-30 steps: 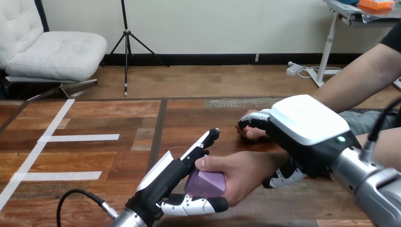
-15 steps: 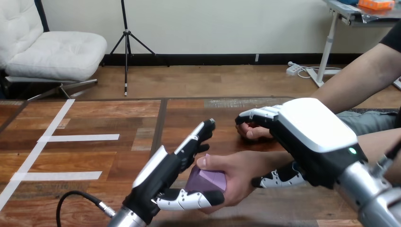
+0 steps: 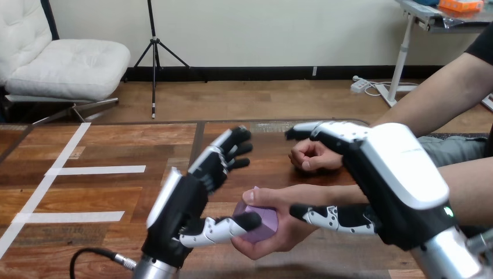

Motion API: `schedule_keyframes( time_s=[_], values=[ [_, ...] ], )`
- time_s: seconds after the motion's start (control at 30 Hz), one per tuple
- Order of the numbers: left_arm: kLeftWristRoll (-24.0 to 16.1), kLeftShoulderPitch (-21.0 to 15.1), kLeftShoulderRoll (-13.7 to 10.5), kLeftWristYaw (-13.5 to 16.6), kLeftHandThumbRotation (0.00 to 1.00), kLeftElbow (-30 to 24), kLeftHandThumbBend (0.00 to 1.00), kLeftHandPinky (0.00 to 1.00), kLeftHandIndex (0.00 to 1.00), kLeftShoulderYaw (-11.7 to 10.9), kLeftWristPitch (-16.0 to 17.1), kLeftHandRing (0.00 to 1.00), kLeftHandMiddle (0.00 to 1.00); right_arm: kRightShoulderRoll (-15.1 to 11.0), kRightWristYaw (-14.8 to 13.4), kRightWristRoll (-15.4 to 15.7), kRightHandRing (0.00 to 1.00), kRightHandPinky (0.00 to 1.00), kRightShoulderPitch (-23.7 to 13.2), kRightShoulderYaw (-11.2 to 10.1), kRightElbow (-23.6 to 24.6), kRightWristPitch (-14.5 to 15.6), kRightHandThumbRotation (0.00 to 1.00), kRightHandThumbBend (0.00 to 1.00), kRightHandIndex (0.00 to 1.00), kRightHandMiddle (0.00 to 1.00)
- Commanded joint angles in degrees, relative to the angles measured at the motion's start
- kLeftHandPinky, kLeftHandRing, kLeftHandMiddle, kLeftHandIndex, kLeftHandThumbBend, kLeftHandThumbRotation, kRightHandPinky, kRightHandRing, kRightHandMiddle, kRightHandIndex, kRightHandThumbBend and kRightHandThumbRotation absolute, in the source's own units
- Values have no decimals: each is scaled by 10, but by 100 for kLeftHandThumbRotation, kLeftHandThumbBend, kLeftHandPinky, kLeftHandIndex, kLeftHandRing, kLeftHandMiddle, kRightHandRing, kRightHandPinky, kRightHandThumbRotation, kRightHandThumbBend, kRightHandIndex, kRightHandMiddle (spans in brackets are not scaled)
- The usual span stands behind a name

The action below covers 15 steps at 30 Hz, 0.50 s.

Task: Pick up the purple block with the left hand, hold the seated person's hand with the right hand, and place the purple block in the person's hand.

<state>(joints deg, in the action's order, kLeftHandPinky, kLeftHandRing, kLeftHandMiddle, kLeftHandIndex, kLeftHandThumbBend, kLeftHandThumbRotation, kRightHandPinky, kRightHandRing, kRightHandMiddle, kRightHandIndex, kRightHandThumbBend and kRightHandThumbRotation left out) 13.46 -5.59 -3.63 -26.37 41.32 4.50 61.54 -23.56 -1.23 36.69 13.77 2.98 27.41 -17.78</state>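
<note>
The wooden counter (image 3: 116, 145) spreads across the view, with strips of white tape (image 3: 99, 170) laid on its left part. Largest upon it is the right robot hand (image 3: 386, 174), which comes in from the lower right with its white back turned up. Its fingers are stretched out wide above the person's farther hand (image 3: 314, 156), and they curl round nothing. Its thumb (image 3: 331, 216) reaches out low and straight in front of the wrist of the person's nearer hand (image 3: 279, 197) (whether it touches the wrist cannot be told). The left robot hand (image 3: 180, 209) rises from the bottom edge, left of centre. It is open too, with its fingers straight and fanned upward, away from the block. Its thumb (image 3: 221, 228) points right, with the black tip at the near face of the block. The person's nearer hand reaches in from the right, thumb side up, above the counter and between the two robot hands. The farther hand rests on the counter behind it, closed into a loose fist. The purple block (image 3: 258, 218) lies in the person's nearer hand, with the person's thumb across its top and the fingers cupped beneath it.
</note>
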Motion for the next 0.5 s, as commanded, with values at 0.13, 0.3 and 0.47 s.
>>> schedule_keyframes(
  time_s=[0.13, 0.3, 0.47],
  values=[
    [18, 11, 51, 26, 44, -2, 89, 74, 82, -30, 52, 81, 83, 66, -157, -10, 70, 60, 1, -5, -85, -106, 25, 59, 73, 73],
    [15, 22, 71, 42, 46, -6, 85, 73, 80, -35, 76, 79, 82, 100, -230, -12, 70, 60, 0, 3, -136, -165, 29, 54, 72, 72],
    [7, 30, 85, 55, 47, -5, 83, 73, 80, -41, 100, 79, 82, 125, -277, -8, 71, 61, -1, 11, -171, -203, 31, 50, 72, 72]
  ],
)
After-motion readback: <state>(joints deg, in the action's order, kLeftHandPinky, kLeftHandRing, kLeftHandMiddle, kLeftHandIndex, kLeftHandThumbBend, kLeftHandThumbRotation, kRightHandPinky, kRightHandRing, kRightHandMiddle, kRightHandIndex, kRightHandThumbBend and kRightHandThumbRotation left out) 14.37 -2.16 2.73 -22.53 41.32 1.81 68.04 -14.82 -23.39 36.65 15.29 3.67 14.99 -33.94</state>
